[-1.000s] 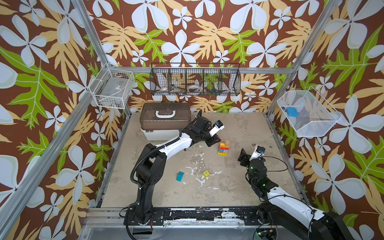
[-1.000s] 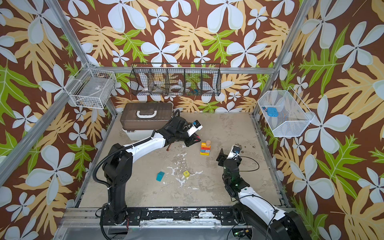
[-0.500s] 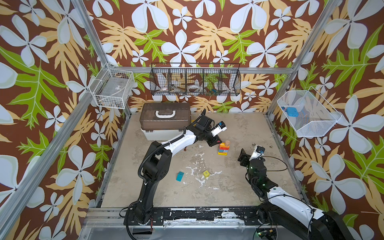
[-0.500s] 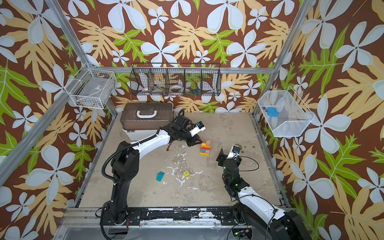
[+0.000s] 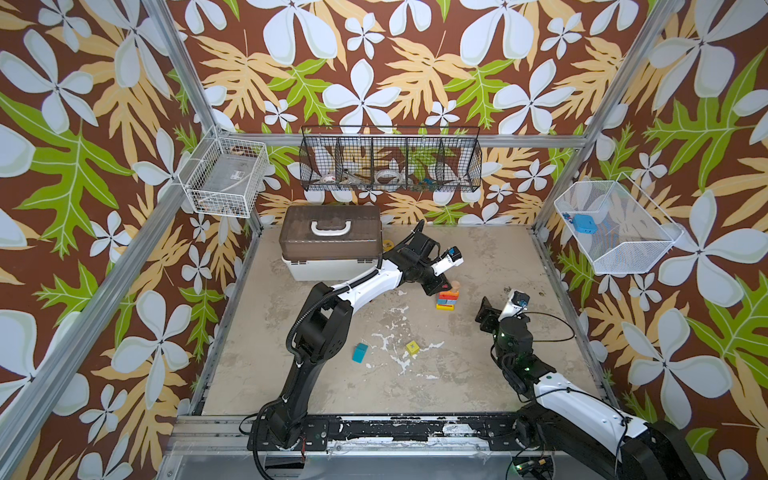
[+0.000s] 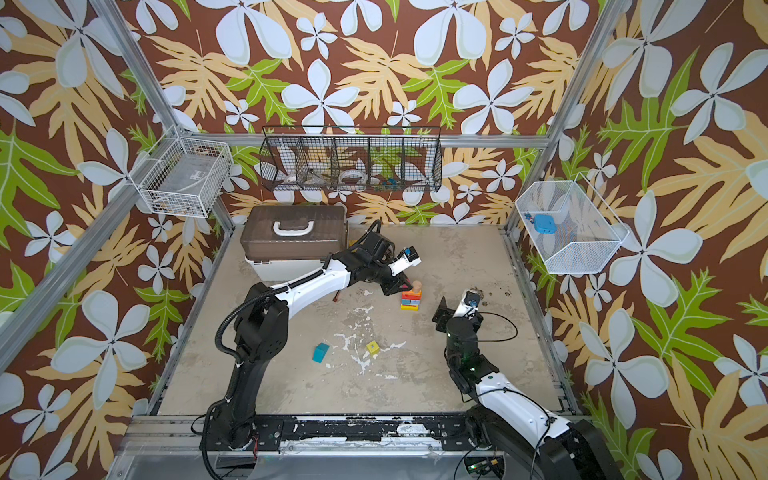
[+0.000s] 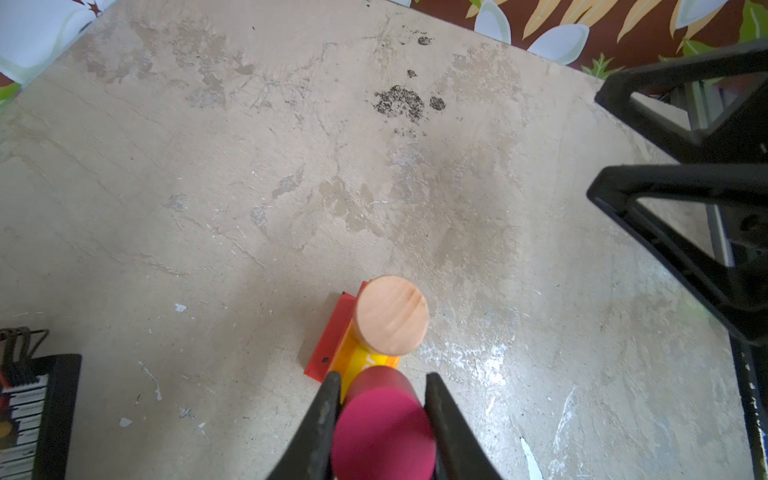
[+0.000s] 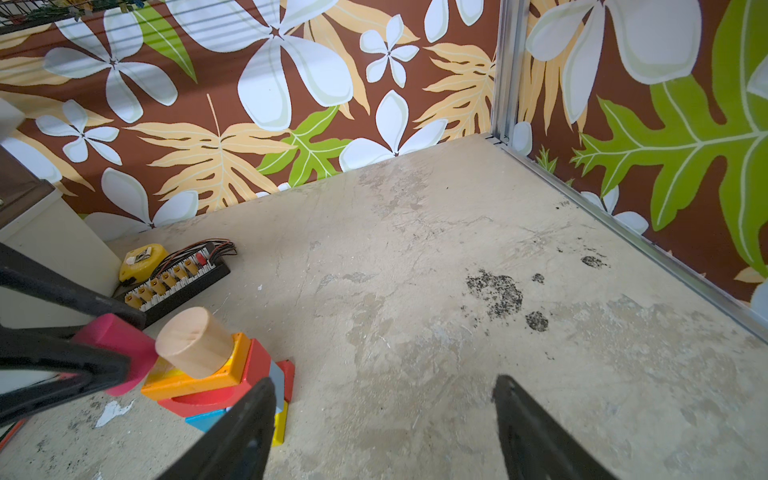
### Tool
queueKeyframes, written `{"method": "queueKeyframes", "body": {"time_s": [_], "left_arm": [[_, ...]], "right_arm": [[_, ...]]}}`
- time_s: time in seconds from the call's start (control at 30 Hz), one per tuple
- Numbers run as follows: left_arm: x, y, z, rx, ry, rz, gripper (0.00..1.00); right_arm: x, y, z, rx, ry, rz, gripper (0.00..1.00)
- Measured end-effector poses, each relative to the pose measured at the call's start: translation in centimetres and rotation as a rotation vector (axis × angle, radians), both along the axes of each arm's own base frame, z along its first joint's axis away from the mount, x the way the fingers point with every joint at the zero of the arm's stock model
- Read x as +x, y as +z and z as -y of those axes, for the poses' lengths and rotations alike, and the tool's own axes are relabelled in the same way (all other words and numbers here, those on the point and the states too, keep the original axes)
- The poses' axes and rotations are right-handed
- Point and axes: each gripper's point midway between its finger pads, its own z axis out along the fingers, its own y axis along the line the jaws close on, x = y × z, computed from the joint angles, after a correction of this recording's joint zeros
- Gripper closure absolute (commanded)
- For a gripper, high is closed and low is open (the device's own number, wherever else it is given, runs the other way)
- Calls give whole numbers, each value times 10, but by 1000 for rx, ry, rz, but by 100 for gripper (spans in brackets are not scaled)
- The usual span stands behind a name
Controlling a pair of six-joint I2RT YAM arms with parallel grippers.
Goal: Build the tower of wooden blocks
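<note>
Worn beige tabletop [image 5: 478,374], the tower [image 5: 448,300] standing far of centre: I am pinching the pink cylinder [image 7: 384,432] in my left gripper [image 7: 382,378] beside the tan cylinder [image 7: 390,316] on top. My right gripper [image 8: 384,381] is hovering spread to the right.

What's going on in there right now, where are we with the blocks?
The left gripper is shut on a pink cylinder and holds it at the top of the tower, right beside the tan cylinder that already stands on the orange layer. The right gripper is open and holds nothing, close by the tower. A teal block and a yellow cube lie loose, apart from the tower.
</note>
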Motion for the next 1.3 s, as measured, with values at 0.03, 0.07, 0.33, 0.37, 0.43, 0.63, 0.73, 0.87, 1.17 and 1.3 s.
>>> {"method": "queueKeyframes", "body": {"time_s": [0.03, 0.07, 0.33, 0.37, 0.43, 0.63, 0.73, 0.87, 1.17, 1.3], "left_arm": [[0, -2, 0, 6, 0, 0, 95], [1, -3, -1, 11, 3, 0, 95], [7, -10, -1, 38, 16, 3, 95], [7, -10, -1, 39, 17, 3, 95], [8, -10, 0, 41, 17, 3, 95], [9, -9, 1, 41, 13, 8, 95], [8, -9, 0, 45, 12, 5, 95], [8, -10, 0, 48, 11, 1, 95], [9, -12, 1, 49, 9, -4, 95], [9, -11, 2, 49, 9, -5, 95]], "right_arm": [[0, 0, 0, 0, 0, 0, 18], [0, 0, 0, 0, 0, 0, 18], [0, 0, 0, 0, 0, 0, 18], [0, 0, 0, 0, 0, -1, 18], [0, 0, 0, 0, 0, -1, 18], [0, 0, 0, 0, 0, -1, 18], [0, 0, 0, 0, 0, 0, 18], [0, 0, 0, 0, 1, -1, 18], [0, -1, 0, 0, 2, -2, 18], [0, -1, 0, 0, 2, -2, 18]]}}
